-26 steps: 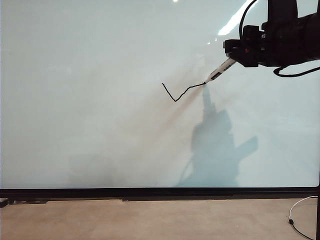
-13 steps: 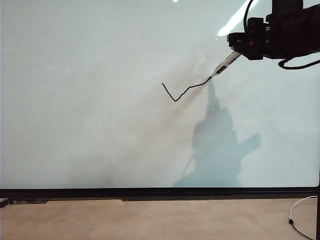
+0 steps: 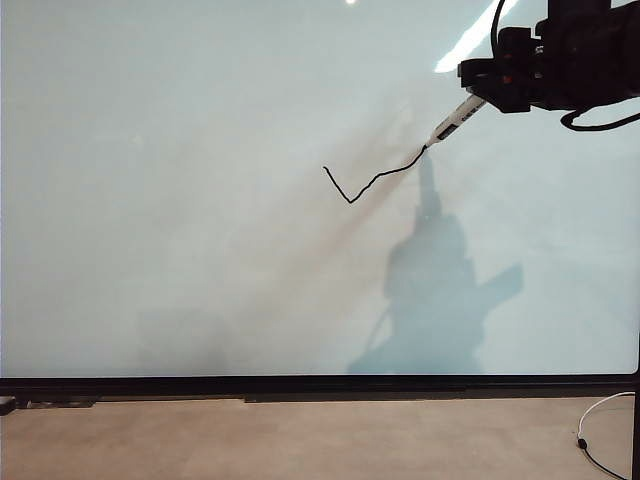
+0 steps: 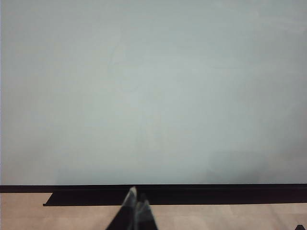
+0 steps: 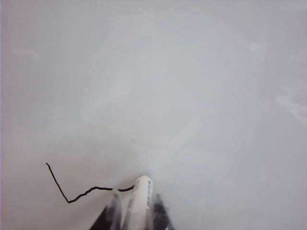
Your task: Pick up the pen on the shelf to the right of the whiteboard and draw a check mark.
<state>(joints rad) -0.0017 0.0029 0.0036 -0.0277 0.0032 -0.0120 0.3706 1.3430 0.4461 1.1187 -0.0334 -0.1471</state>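
In the exterior view you see the right claw (image 3: 492,88) in the upper right of the frame, clenched around the pen (image 3: 453,120), which points down and to the left from it. The dark tip of the pen touches the whiteboard (image 3: 200,250) exactly at the upper right end of the check mark (image 3: 372,181). The check mark sits a little above and right of the middle of the frame: a short straight stroke goes down to a low corner, and from there a longer wavy stroke rises to the right until the pen tip. Below the tip, a dark shadow of the arm falls on the board. In the right wrist view you find the pen (image 5: 139,203) as a white barrel at the lower edge, between the two dark fingers (image 5: 111,213) of the right claw (image 5: 136,215), and the black line of the check mark (image 5: 81,189) ends at its tip. In the left wrist view the left claw (image 4: 135,211) stays low at the bottom edge of the frame, its fingertips pressed together and holding nothing, in front of the black frame of the whiteboard (image 4: 153,96). A white cable (image 3: 600,430) lies on the floor in the lower right corner of the exterior view.
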